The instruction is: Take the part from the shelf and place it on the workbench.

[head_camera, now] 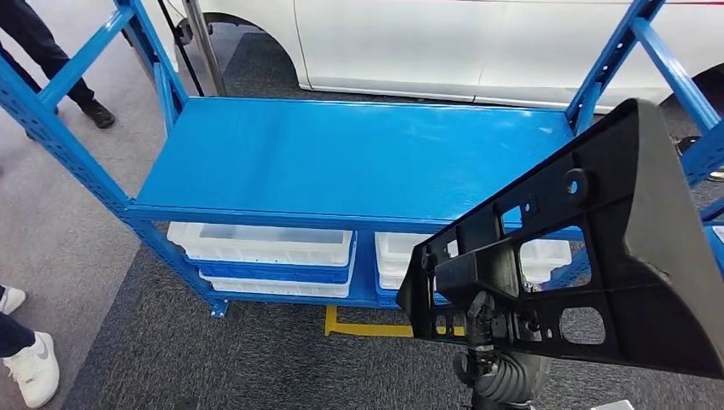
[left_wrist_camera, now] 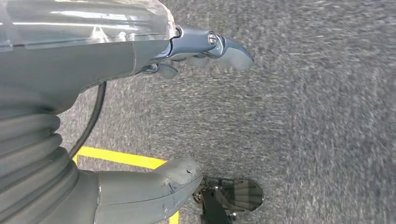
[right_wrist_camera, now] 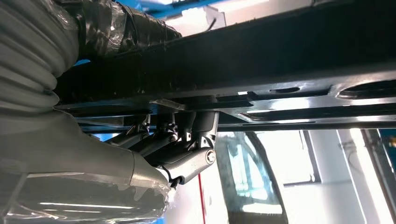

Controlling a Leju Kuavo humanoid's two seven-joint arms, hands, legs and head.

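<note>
We logged the part [head_camera: 589, 248] as a large black moulded panel, flat and ribbed, with several cut-out windows and a raised wedge along one side. It was off the shelf [head_camera: 350, 158] and in the air at the robot's right, tilted, its low end just above the right hand [head_camera: 482, 320].

The right hand gripped it near that low end; in the right wrist view the fingers [right_wrist_camera: 187, 135] curled up against the underside of a rib of the panel, closed on it. The left hand [left_wrist_camera: 187, 112] hung over the grey carpet [left_wrist_camera: 317, 116], fingers apart, with nothing in it.

Handling, our judgement: stiff plastic, probably light for its bulk, but long, so a one-ended hold would let the far end lever and swing. The ribs and window edges looked like the better holds; the smooth outer face looked slippery.

Room: the panel's upper corner stood near the shelf's blue right upright [head_camera: 674, 73] in the head view, the closest edge to mind when turning. A white car [head_camera: 478, 43] stood behind the shelf, and a person's shoes [head_camera: 30, 363] were at the left. We could not see the counter.
</note>
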